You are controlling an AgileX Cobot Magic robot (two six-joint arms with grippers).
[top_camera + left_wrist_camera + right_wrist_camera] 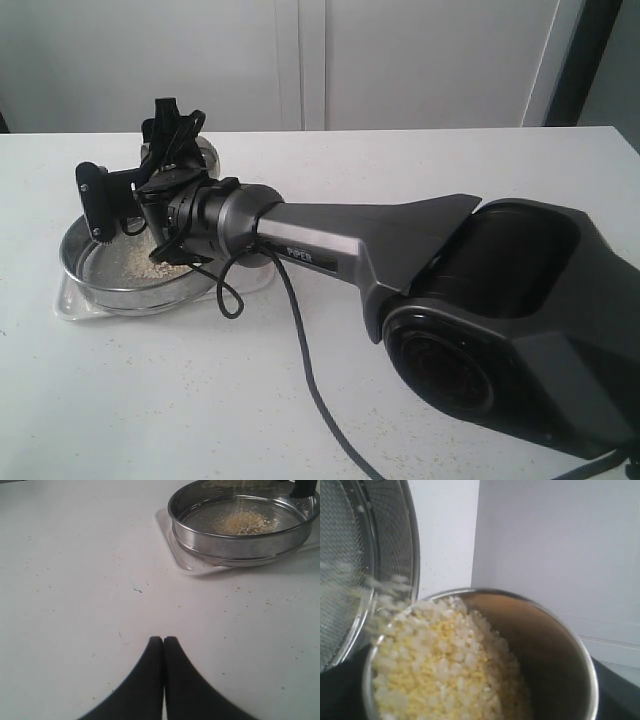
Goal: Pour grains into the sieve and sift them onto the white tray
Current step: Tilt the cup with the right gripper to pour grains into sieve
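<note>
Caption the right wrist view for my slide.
Tilted steel cup spills yellow and white grains over its rim into the sieve.

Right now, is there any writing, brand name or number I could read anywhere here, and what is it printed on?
"PIPER": small white letters on the grey forearm of the right arm, seen in the exterior view.
Nothing else: no lettering shows on the sieve, the white tray, the steel cup or the table in any view.
</note>
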